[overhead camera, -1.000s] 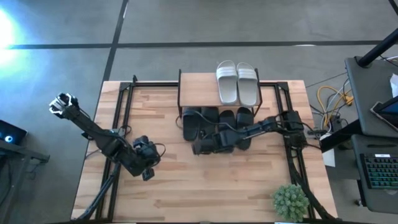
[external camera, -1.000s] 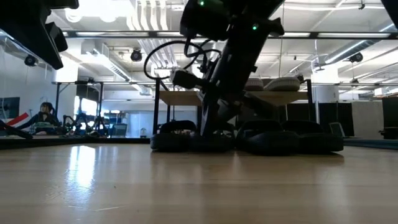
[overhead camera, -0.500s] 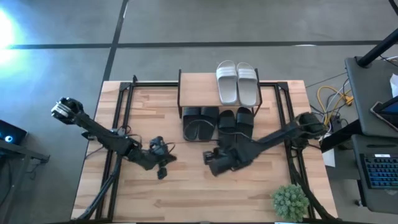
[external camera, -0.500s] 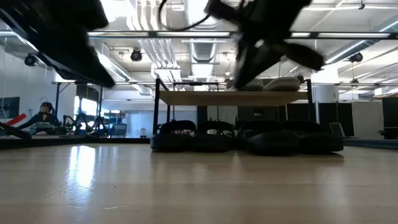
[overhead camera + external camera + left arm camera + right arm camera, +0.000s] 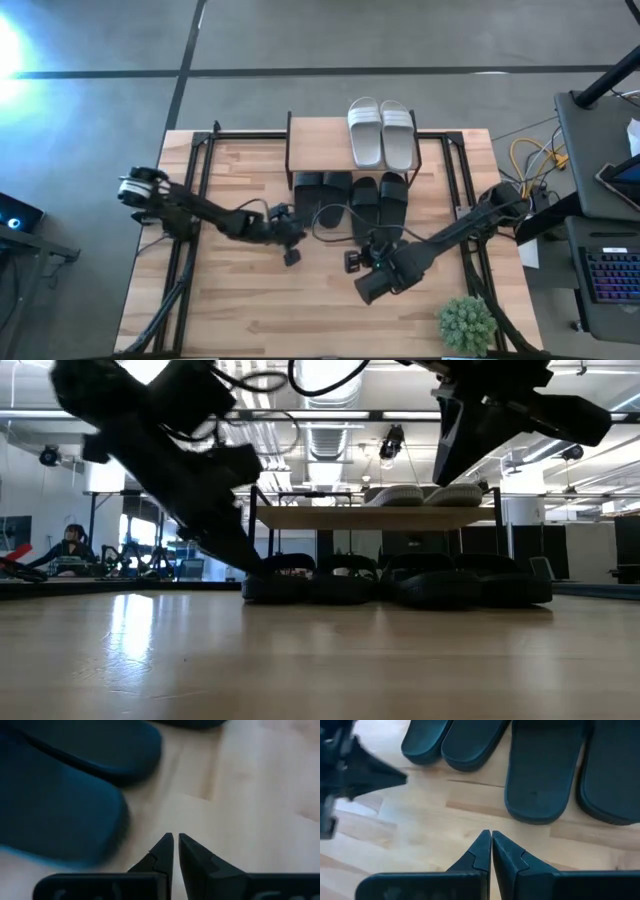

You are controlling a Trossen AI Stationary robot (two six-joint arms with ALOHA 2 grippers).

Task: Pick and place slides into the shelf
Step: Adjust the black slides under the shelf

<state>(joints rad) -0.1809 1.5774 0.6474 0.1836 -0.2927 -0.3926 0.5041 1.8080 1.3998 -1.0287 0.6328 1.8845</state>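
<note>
The shelf stands at the table's far middle. Two white slides lie side by side on its wood top. Several black slides lie in a row under it, their heels sticking out toward the near edge; they also show in the low view. My left gripper is shut and empty, low over the table just left of and nearer than the black slides. My right gripper is shut and empty, nearer than the black slides and pointing toward them.
A green potted plant stands at the near right corner. Black frame rails run along the table's left and right sides. Bare wood lies in the near middle. A desk with a keyboard stands beyond the right edge.
My right gripper has drawn back from the black slides toward the near edge and risen; the slides stay under the shelf. My left gripper has gone toward the table's right and far side and has come low beside the leftmost black slides.
</note>
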